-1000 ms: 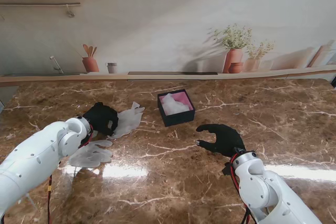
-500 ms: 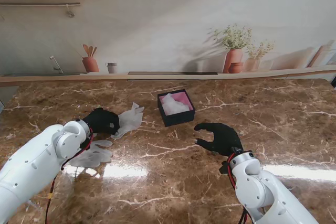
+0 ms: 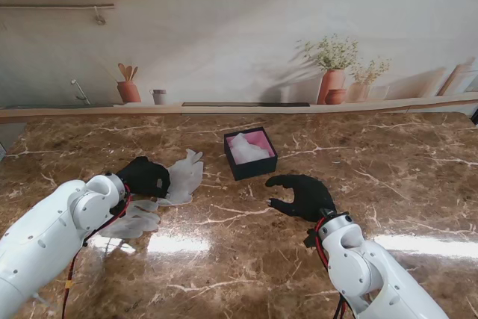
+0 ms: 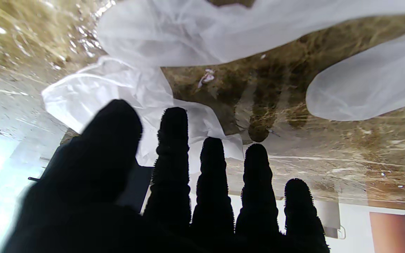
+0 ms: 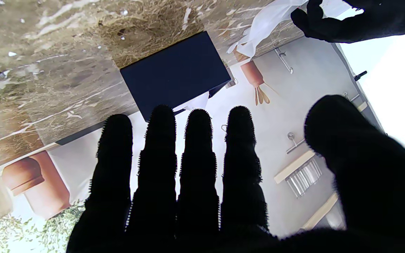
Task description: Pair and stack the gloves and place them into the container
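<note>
The left hand (image 3: pixel 143 175) hovered over the near edge of a white glove (image 3: pixel 183 177) lying flat on the marble table (image 3: pixel 403 162); its fingers (image 4: pixel 174 140) were spread and grasping nothing. A second white glove (image 3: pixel 133 220) lay nearer to me, just beside the left arm. That made two loose gloves on the table. One dark box (image 3: pixel 250 153) stood to the right of them, with white material already inside. The right hand (image 3: pixel 299 196) hung near the box, on the side nearer to me, released and holding nothing.
</note>
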